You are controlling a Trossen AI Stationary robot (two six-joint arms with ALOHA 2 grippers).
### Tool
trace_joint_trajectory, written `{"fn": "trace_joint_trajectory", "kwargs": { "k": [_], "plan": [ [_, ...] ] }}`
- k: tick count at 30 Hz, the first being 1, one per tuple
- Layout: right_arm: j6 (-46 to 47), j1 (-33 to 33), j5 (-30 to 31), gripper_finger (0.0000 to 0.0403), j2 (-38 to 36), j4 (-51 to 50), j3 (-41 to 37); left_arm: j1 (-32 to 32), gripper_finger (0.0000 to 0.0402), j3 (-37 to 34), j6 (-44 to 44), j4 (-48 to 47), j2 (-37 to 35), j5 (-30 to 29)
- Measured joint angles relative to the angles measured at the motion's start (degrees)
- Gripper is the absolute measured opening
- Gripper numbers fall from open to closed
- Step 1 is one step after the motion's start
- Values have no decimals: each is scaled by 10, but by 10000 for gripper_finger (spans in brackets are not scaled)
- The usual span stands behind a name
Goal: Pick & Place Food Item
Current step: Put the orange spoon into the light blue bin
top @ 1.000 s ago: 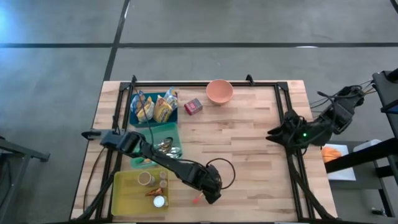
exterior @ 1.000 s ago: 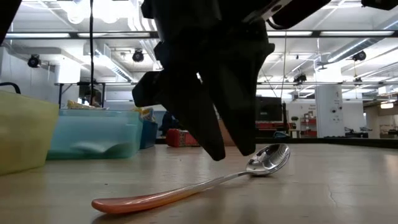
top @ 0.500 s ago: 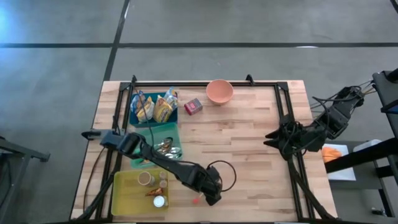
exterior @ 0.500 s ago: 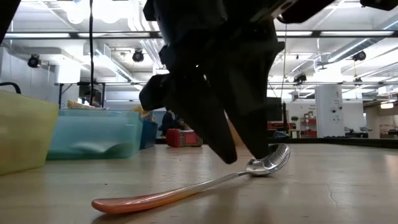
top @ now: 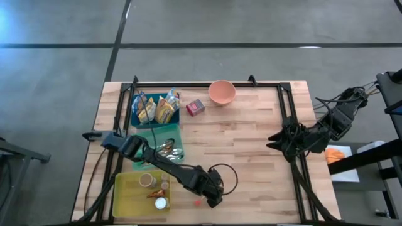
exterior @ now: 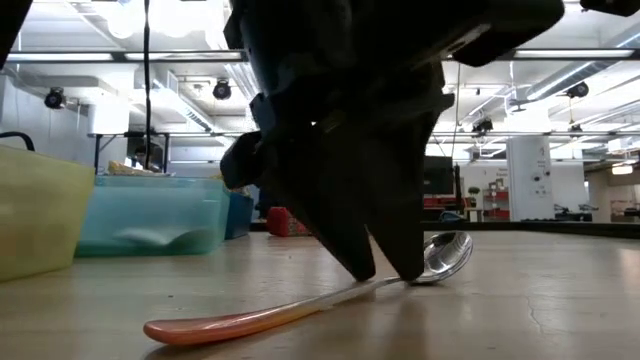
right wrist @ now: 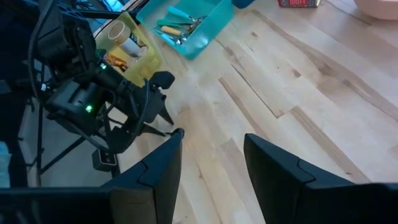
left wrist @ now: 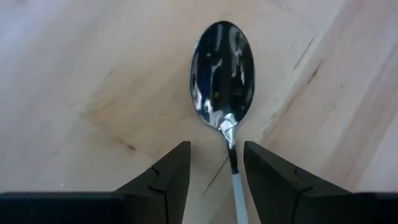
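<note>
- No legible writing on the red box (top: 195, 107) or snack packets (top: 158, 110).
- Spoon (left wrist: 222, 81) flat near table's (top: 251, 157) front edge, bowl pointing away from left gripper (left wrist: 214, 171).
- Fingers (left wrist: 169, 175) spread, straddling its neck.
- Right gripper (right wrist: 208, 163) spread, empty.

Wood, metal and plastic
Glossy metal spoon (left wrist: 222, 74) with smooth orange handle; matt, grained wooden table (top: 251, 157); translucent plastic bins (exterior: 150, 215).

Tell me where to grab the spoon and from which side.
Grip the spoon at its thin neck, just behind the bowl, coming straight down. It lies flat on the table, and the left gripper already straddles that narrow part, fingers open either side.
</note>
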Motion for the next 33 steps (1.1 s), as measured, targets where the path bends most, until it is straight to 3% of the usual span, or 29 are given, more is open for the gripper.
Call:
{"fn": "trace_joint_trajectory", "kwargs": {
  "k": [11,21,25,33],
  "plan": [
    [0,0,-5,170,1,0,0,-2,156,-2,11,25,1,18],
    [-2,0,-18,170,3,1,0,0,152,-2,10,-69,2,7],
    [-1,0,-18,170,5,1,0,1,119,-2,9,-81,1,3],
    [-2,0,-18,170,5,1,0,3,10,-3,25,-87,1,9]
  ]
}}
